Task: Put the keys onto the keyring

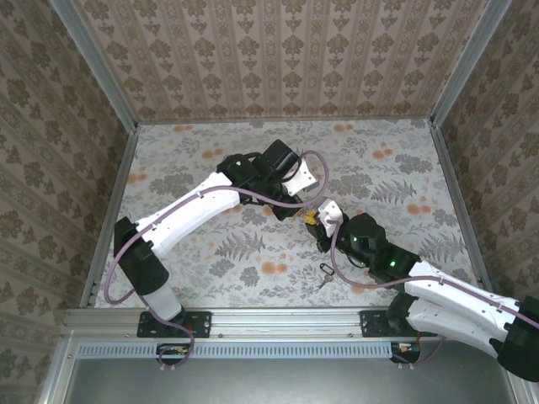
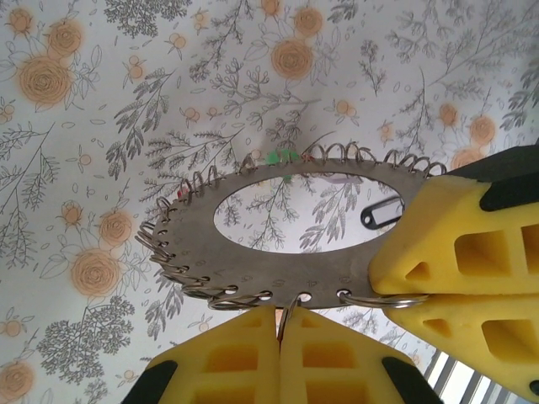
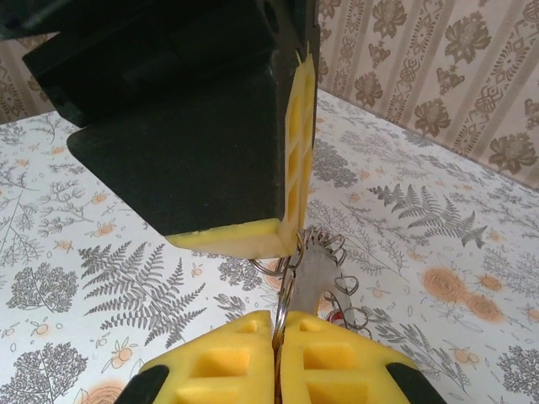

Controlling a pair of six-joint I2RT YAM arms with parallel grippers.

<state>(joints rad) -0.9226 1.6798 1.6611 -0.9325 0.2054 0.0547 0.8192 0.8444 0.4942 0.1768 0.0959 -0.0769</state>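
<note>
The keyring [image 2: 253, 269] is a flat grey metal ring with a wide oval hole and several small wire loops along its edge, held up above the table. My left gripper [image 2: 279, 313] is shut on one loop at its lower edge. My right gripper [image 2: 396, 295] is shut on the neighbouring loop. In the right wrist view the right gripper [image 3: 278, 324] pinches that loop, with the keyring [image 3: 316, 273] edge-on and the left gripper [image 3: 295, 240] just above. From the top, both grippers [image 1: 296, 206] [image 1: 313, 220] meet mid-table. One key [image 1: 324, 274] lies on the cloth nearby. A black key tag [image 2: 383, 215] shows through the hole.
The floral tablecloth [image 1: 210, 269] covers the table, and patterned walls [image 1: 278, 59] close it in at the back and both sides. A bit of green [image 2: 282, 156] and a bit of red [image 3: 337, 318] tag show at the keyring's edge.
</note>
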